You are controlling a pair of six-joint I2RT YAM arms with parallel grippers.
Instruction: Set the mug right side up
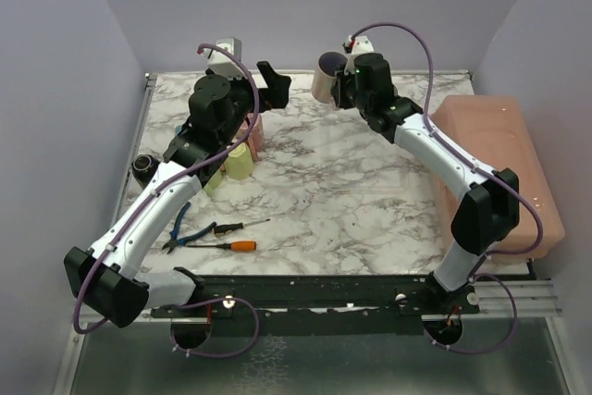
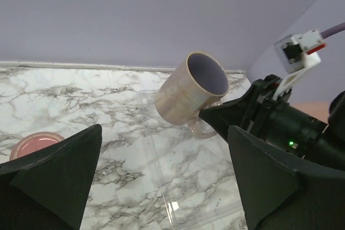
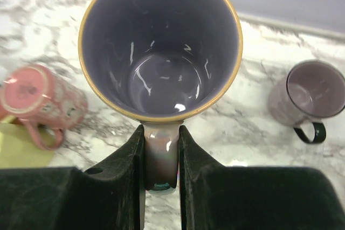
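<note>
A beige marbled mug [image 1: 324,77] with a purple inside hangs tilted over the back of the table, its mouth facing up and sideways. My right gripper [image 3: 160,133] is shut on the mug's handle [image 3: 160,157], one finger on each side. The right wrist view looks straight into the mug [image 3: 161,52]. The left wrist view shows the mug [image 2: 180,95] ahead, with the right gripper [image 2: 226,114] on its handle. My left gripper [image 1: 273,82] stands open a short way to the mug's left, nothing between its fingers [image 2: 59,171].
A pink mug [image 1: 252,131] stands upside down beside a yellow cup [image 1: 239,162] at the middle left. A dark mug [image 3: 312,98] stands upright. Blue-handled pliers [image 1: 178,228] and two screwdrivers [image 1: 236,245] lie near the front left. A pink lidded bin [image 1: 499,164] fills the right edge.
</note>
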